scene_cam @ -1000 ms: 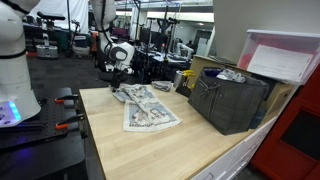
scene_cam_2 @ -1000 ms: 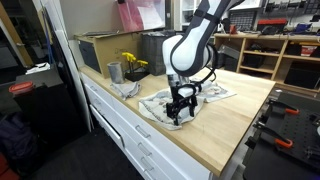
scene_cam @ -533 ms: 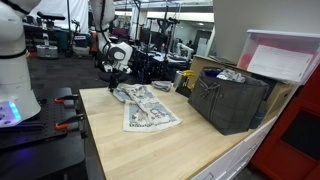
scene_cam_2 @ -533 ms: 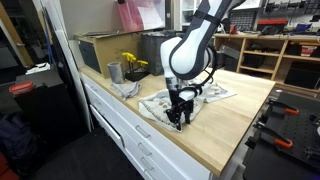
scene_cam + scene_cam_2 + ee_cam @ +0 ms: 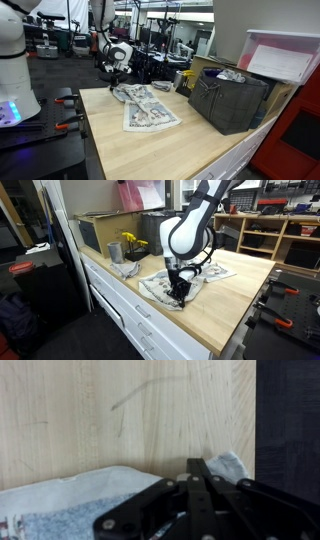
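A white cloth with a dark printed pattern (image 5: 150,110) (image 5: 212,274) lies spread on the light wooden table (image 5: 170,150) (image 5: 240,310). My gripper (image 5: 115,84) (image 5: 178,296) points straight down at the cloth's corner near the table edge. In the wrist view the black fingers (image 5: 198,472) are pressed together with the cloth's edge (image 5: 80,495) bunched round their tips. A pale corner of fabric (image 5: 232,465) pokes out beside them. The jaws are shut, pinching the cloth's corner.
A dark crate (image 5: 230,100) and a clear box with a whitish lid (image 5: 285,55) stand at one end of the table. A metal cup (image 5: 114,252), yellow flowers (image 5: 133,243) and a crumpled grey rag (image 5: 128,268) lie near them. White drawers (image 5: 130,315) run below the edge.
The jaws have gone from wide open to shut over the cloth's corner. The arm itself has hardly moved and the cloth lies as before.
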{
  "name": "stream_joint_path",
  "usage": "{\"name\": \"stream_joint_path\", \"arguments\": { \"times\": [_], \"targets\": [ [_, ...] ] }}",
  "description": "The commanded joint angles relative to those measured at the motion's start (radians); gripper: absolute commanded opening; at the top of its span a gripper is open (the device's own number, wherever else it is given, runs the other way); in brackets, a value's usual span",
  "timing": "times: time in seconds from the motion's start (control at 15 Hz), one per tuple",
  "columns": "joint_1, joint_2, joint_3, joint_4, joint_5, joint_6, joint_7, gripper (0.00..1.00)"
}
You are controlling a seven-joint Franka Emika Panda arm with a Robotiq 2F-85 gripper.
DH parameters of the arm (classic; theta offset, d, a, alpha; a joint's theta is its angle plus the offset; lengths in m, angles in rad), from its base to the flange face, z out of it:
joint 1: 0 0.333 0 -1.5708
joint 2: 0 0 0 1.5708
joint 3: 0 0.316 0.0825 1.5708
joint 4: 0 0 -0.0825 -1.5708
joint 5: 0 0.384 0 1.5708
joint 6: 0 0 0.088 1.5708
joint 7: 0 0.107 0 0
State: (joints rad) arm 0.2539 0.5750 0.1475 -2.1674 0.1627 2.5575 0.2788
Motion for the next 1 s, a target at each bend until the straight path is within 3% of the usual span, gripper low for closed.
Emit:
{"name": "stream_joint_path", "arguments": {
  "times": [0.0,0.13,0.2,0.33,0.8,0.93],
  "targets": [
    [-0.005,0.006,0.007,0.001,0.003,0.017,-0.02,0.0],
    [-0.004,0.001,0.008,-0.003,0.001,0.017,-0.023,0.02],
    [-0.003,-0.004,0.009,-0.006,0.001,0.022,-0.025,0.27],
    [0.001,-0.011,0.011,-0.006,-0.002,0.029,-0.025,0.32],
    [0.013,0.019,0.009,0.017,-0.02,0.056,-0.028,0.84],
    [0.012,0.03,0.007,0.018,-0.029,0.063,-0.034,0.48]
  ]
}}
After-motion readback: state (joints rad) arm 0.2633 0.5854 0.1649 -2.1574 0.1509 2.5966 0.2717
